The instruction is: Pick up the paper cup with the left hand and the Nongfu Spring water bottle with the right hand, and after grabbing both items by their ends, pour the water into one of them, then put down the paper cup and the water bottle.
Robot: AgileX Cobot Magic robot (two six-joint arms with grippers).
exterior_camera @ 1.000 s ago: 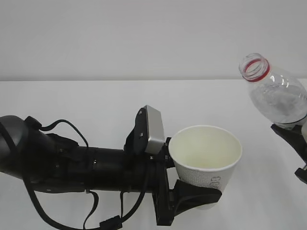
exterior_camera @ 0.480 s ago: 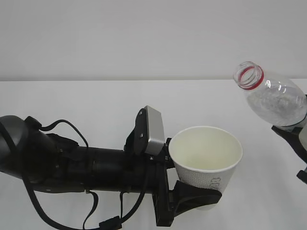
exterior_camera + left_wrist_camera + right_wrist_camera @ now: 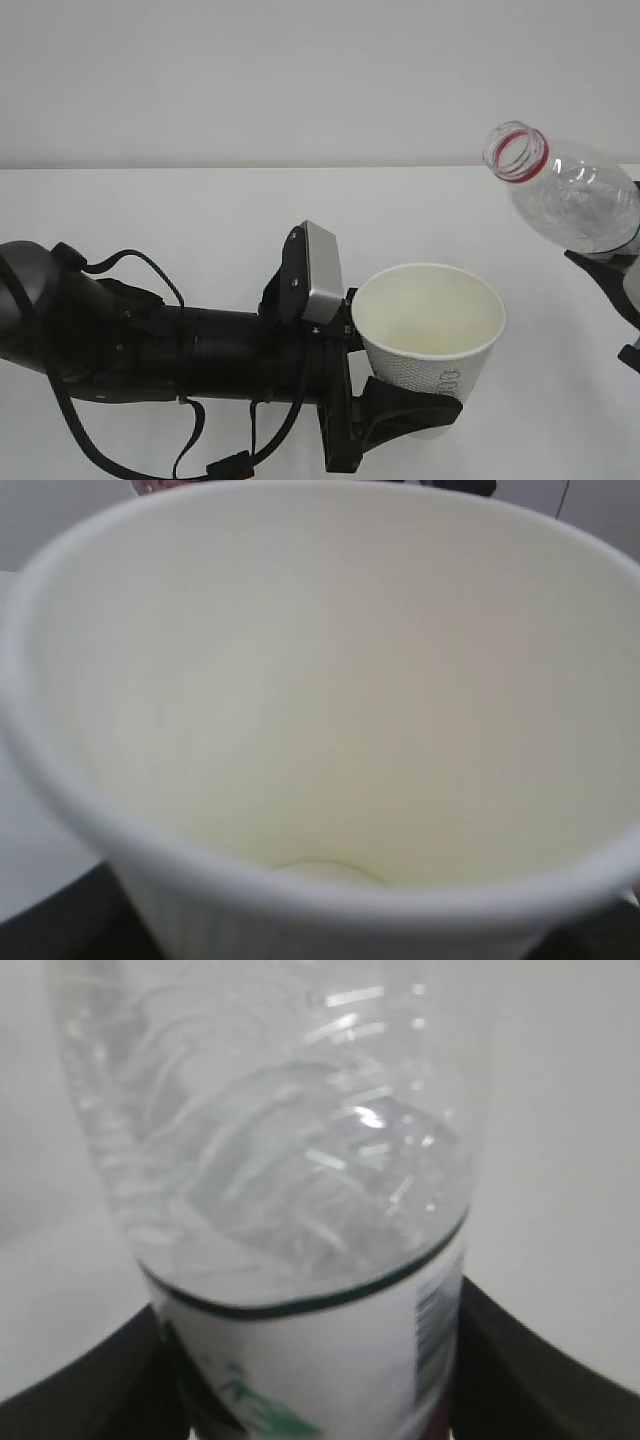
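Left gripper (image 3: 415, 415) is clamped on my paper cup (image 3: 430, 335), held upright above the worktop (image 3: 200, 210); right gripper (image 3: 625, 310) grips the Nongfu Spring water bottle (image 3: 570, 195), tilted, mouth up-right of the rim. Recommend centring mouth over cup before tipping further.

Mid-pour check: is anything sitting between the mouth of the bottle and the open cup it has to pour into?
Nothing visible. The water bottle is uncapped and tilted, its mouth up and to the right of the paper cup. Only open air above the white table separates them, and the cup's opening is uncovered.
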